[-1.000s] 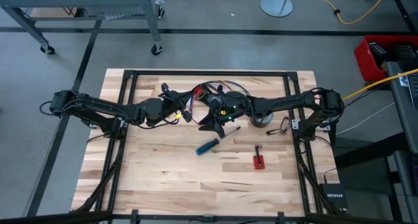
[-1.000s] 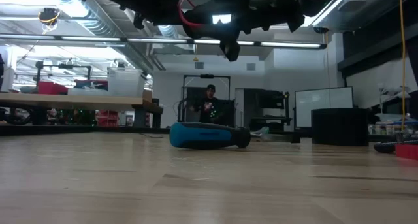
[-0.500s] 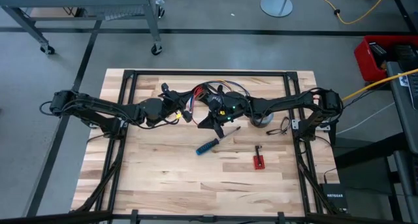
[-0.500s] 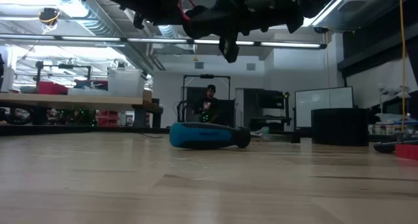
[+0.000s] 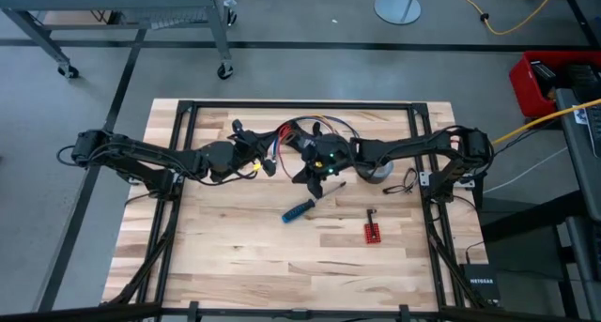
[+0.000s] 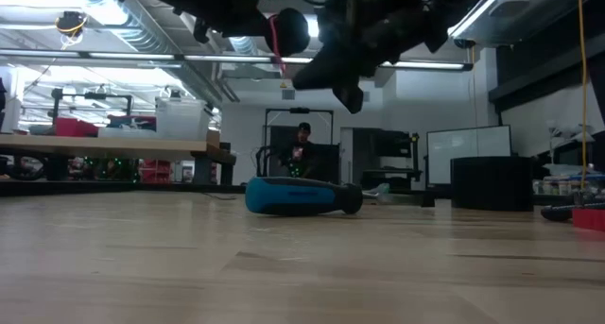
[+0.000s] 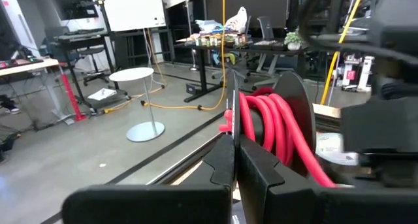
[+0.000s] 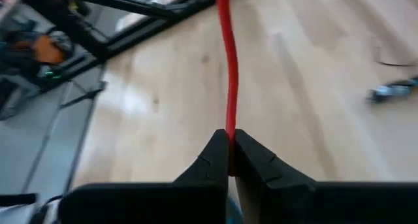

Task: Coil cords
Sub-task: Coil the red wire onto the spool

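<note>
The wooden table [image 5: 235, 256] is seen under both arms. The red cord [image 8: 226, 67] is clamped by the right gripper [image 8: 228, 160]; its coil is beside the shut jaws of the left gripper [image 7: 233, 162].

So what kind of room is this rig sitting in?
Most likely a robotics lab or open workshop, not a home. The pale wooden table stands on bare grey concrete, a metal wheeled cart is parked beside it, and the low view shows cluttered workbenches and a white board under exposed ceiling ducts.
</note>
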